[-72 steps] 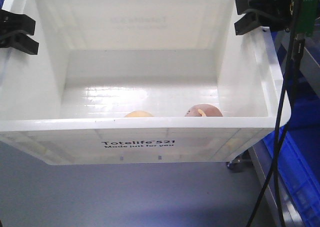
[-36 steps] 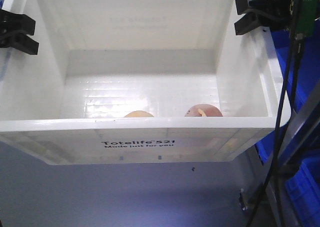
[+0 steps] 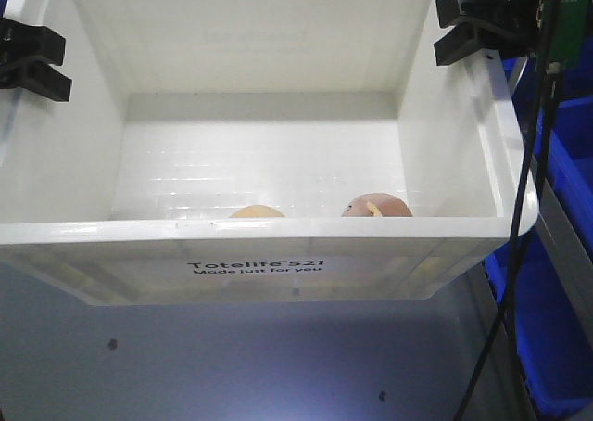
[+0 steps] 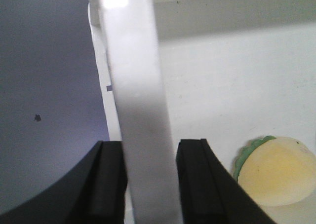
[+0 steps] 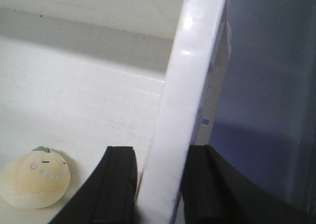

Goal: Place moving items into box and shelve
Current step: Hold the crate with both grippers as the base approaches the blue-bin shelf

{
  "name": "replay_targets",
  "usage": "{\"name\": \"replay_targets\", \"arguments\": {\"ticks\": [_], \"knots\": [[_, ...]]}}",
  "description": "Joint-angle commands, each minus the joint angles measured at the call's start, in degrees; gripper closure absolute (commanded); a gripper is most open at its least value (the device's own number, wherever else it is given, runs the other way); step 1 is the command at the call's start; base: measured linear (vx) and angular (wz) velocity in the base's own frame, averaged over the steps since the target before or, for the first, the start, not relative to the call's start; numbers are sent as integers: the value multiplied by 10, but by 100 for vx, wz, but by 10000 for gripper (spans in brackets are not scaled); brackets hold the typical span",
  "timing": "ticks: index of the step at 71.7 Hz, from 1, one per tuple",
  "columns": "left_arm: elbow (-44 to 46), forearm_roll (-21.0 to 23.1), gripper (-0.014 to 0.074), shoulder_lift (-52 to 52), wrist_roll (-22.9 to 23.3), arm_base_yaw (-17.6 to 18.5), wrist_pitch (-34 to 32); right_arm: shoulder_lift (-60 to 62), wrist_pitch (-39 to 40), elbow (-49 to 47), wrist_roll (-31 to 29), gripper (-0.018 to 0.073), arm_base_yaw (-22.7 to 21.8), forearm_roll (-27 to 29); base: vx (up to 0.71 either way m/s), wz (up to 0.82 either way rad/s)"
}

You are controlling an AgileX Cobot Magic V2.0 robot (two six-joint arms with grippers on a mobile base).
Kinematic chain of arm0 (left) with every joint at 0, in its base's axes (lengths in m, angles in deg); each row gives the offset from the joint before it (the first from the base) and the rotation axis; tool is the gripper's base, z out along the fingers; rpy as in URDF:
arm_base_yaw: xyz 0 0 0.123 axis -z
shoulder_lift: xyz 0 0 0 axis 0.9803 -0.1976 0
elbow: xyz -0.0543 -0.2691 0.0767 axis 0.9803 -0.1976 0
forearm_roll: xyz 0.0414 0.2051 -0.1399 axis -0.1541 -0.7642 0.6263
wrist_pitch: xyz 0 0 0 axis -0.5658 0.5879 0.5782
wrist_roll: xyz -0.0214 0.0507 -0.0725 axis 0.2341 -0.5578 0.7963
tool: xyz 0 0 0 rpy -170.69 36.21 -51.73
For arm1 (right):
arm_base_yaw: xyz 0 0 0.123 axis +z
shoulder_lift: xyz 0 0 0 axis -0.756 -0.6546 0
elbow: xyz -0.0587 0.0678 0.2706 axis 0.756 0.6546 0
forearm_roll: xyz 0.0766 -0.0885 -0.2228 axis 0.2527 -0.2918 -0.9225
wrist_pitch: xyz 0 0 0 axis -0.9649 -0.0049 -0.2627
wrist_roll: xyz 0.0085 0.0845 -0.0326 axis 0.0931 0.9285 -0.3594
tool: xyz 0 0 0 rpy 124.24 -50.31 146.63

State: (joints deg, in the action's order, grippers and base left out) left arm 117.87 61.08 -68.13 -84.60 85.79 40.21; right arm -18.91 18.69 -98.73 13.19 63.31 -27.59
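White plastic fills most of the front view: the box [image 3: 278, 259], a ribbed-rim crate with black print on its near wall, is held between both arms over a grey floor [image 3: 232, 365]. The left gripper [image 3: 33, 61] sits at ten o'clock on the crate's side wall and the right gripper [image 3: 471, 30] at two o'clock on the opposite wall. Each wrist view shows a pair of black fingers straddling the rim, one inside and one outside, clenched on the plastic. Gripping opposite walls likely spreads the load and keeps the crate from twisting. Both moving items already lie inside on the crate floor, against the near wall: the pale beige lump [image 3: 257, 211] at about six o'clock and the pinkish-brown lump [image 3: 377, 205] with its yellow stripe at about five o'clock, only their tops showing above the rim. That they rest there suggests the crate tips slightly toward the robot, though the tilt itself is hard to judge. Blue bins [image 3: 556, 347] stand at four o'clock beside the crate, and a black cable [image 3: 519, 254] hangs across its right corner. Loading looks finished; what remains, by my reading, is setting the crate on a shelf, which no view shows.
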Motion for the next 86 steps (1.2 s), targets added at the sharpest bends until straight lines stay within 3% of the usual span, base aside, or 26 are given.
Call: {"name": "replay_targets", "arguments": {"ticks": [1, 86], "knots": [[25, 115, 623, 23, -7, 11, -68, 24, 61, -25, -11, 571, 9, 94, 42, 9], [25, 115, 623, 23, -7, 11, -68, 24, 61, -25, -11, 571, 9, 94, 37, 26]]}}
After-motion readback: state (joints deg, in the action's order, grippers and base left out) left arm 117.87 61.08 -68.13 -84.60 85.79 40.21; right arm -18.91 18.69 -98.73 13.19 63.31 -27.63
